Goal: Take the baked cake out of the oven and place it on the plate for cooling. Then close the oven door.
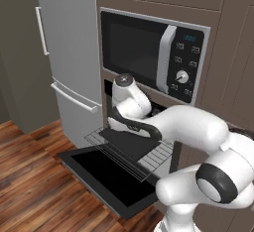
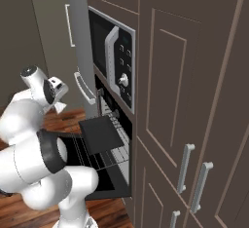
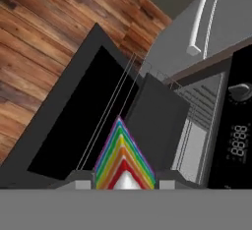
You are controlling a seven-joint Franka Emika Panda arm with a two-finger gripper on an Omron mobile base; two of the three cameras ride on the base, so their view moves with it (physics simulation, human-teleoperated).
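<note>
Brown cabinetry is framing the left base view, where the oven [image 1: 149, 127] is sitting under a silver-framed microwave [image 1: 154, 52] and beside a grey fridge [image 1: 69, 62]. Its oven door [image 1: 106, 176] is lying folded down flat over the wooden floor [image 1: 34, 176], and a wire rack [image 1: 149, 154] is jutting out above it with a dark tray [image 1: 129, 142] resting on it; the white arm is reaching over that tray. Moving to the right base view, the same tray [image 2: 101, 133] is sticking out of the oven's [image 2: 116, 139] mouth on the rack [image 2: 92, 156], with the door [image 2: 104, 183] hanging open below. Looking along the hand, the claw [image 3: 125, 182] is gripping a rainbow-layered wedge of cake [image 3: 123, 158] between its two tips [image 3: 81, 182], holding it over the open door [image 3: 74, 121], just beside the tray [image 3: 157, 121] and clear of it.
</note>
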